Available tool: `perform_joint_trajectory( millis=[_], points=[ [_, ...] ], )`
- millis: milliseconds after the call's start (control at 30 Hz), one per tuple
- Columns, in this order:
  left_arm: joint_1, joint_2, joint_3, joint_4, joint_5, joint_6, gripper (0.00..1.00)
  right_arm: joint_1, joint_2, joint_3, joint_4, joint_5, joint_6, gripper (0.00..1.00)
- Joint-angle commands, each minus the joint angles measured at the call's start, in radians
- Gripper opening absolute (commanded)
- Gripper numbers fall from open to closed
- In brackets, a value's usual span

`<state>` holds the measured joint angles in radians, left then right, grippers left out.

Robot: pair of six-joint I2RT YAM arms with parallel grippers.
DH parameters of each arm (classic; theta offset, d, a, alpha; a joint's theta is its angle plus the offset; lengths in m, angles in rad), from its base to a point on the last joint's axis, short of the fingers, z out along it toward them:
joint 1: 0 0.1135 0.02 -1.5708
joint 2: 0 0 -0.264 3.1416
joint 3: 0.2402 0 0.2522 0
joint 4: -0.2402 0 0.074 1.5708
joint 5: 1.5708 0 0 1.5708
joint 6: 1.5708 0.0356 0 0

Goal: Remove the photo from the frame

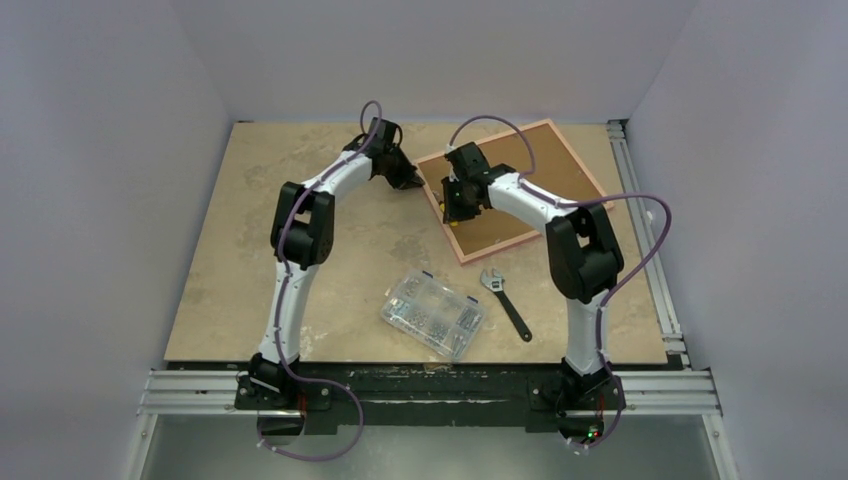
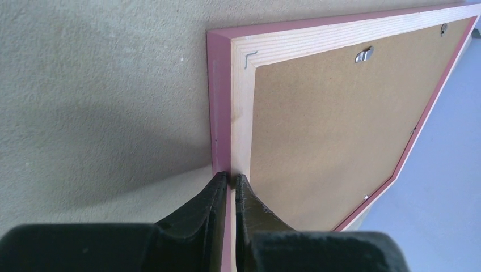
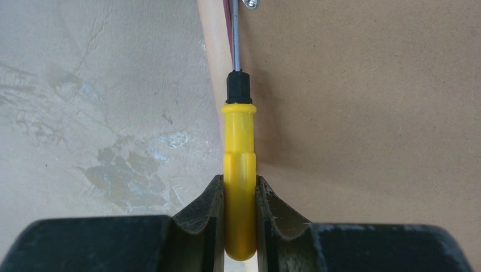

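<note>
Firstly, the left end effector (image 2: 231,177) is pinched nearly shut on the rim of the thin pink rectangular picture frame (image 2: 219,96), which lies face down at the back, right of centre, of the beige stone-patterned counter (image 1: 290,180), brown fibreboard back up. The right end effector (image 3: 239,182) clamps a yellow-handled screwdriver (image 3: 239,141), its shaft reaching a small metal clip (image 3: 250,4). Seemingly the clips are being undone; next, that clip needs levering aside. The photo, presumably beneath the back, is hidden.
</note>
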<state>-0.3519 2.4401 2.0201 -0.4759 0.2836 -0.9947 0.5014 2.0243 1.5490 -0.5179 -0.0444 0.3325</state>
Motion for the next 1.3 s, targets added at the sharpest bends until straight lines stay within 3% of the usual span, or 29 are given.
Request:
perform_joint_trajectory(
  millis=[0, 233, 367, 467, 633, 900, 1033, 1267],
  points=[
    [0.0, -0.025, -0.035, -0.042, -0.009, 0.019, 0.05, -0.014, 0.016, 0.052, 0.14, 0.128, 0.118, 0.0],
    [0.018, -0.026, -0.039, -0.016, 0.065, 0.029, 0.11, -0.025, 0.063, 0.239, 0.08, 0.047, 0.151, 0.0],
    [0.025, -0.072, -0.069, 0.027, 0.114, 0.054, 0.26, -0.046, -0.001, 0.279, 0.008, 0.039, 0.147, 0.0],
    [0.023, -0.113, -0.084, 0.035, 0.13, 0.083, 0.42, -0.059, -0.102, 0.212, -0.038, 0.059, 0.118, 0.0],
    [-0.009, -0.214, -0.182, 0.072, 0.092, 0.107, 0.61, -0.06, -0.33, -0.058, -0.048, 0.137, 0.094, 0.0],
    [-0.121, -0.331, -0.281, -0.008, -0.027, 0.117, 0.64, -0.06, -0.62, -0.41, -0.05, 0.16, 0.125, 0.0],
    [-0.182, -0.374, -0.341, -0.062, -0.123, 0.078, 0.61, -0.061, -0.743, -0.512, -0.075, 0.189, 0.139, 0.0],
    [-0.256, -0.363, -0.379, -0.072, -0.139, 0.047, 0.6, -0.06, -0.934, -0.634, -0.129, 0.239, 0.162, 0.0]
  ],
)
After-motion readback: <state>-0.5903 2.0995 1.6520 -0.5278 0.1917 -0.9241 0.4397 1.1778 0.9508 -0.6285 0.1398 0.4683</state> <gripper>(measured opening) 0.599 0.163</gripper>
